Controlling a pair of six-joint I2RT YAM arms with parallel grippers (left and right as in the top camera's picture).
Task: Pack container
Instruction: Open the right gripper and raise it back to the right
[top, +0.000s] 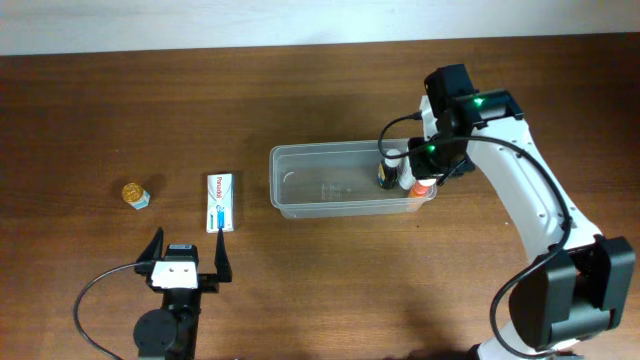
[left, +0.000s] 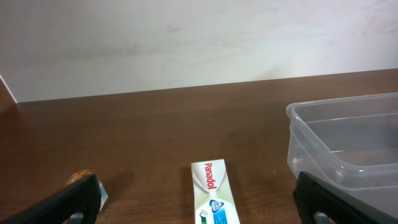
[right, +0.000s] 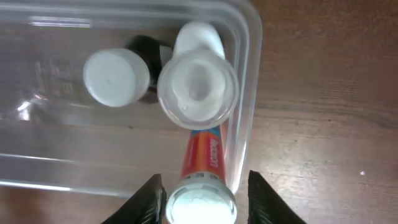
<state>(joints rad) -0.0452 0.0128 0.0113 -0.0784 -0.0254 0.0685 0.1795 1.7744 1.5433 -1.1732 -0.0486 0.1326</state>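
Note:
The clear plastic container (top: 310, 185) lies mid-table; it shows in the right wrist view (right: 249, 74) and the left wrist view (left: 323, 134). At its right end stand a dark bottle with a white cap (top: 387, 172) (right: 116, 78), a white-capped bottle (top: 407, 168) (right: 198, 87) and an upright orange-red tube (top: 424, 187) (right: 202, 155). My right gripper (top: 428, 172) (right: 202, 199) hangs over that end, open, its fingers either side of the tube's white cap with a gap on the right. My left gripper (top: 187, 255) (left: 199, 211) is open and empty near the front edge.
A white Panadol box (top: 220, 202) (left: 211, 190) lies left of the container, just ahead of my left gripper. A small gold-topped bottle (top: 136, 195) (left: 84, 180) stands further left. A pale wall runs behind the table.

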